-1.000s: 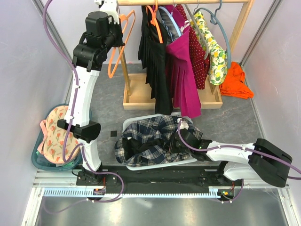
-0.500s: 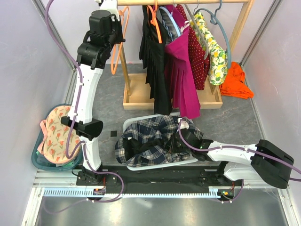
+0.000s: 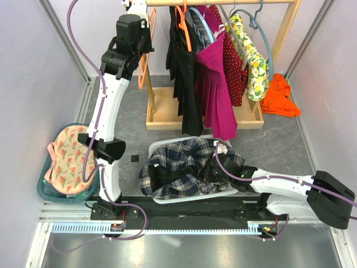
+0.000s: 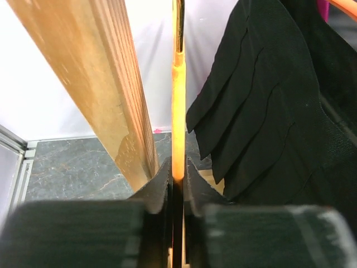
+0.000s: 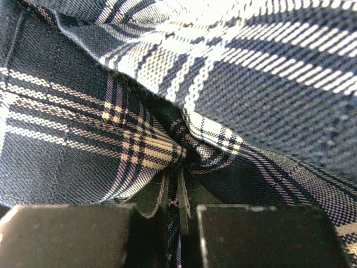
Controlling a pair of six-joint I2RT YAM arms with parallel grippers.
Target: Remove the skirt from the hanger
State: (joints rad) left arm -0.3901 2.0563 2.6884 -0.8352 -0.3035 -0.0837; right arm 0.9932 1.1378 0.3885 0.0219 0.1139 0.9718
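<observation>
rack: wooden rack (image 3: pixel 149 92) is standing at the table's back | skirt: plaid skirt (image 3: pixel 177 163) is lying heaped in grey tray (image 3: pixel 163 143) | left gripper (image 4: pixel 177 177) is clamping bare orange hanger (image 4: pixel 178 106) beside the rack post | right gripper (image 5: pixel 174 196) is pinching a skirt fold

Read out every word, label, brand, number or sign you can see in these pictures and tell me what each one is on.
None: no view shows readable text.
The plaid skirt, the orange hanger and the wooden rack show no words, labels or numbers.
The small black square on the floor is too small to tell if it bears any mark.
</observation>
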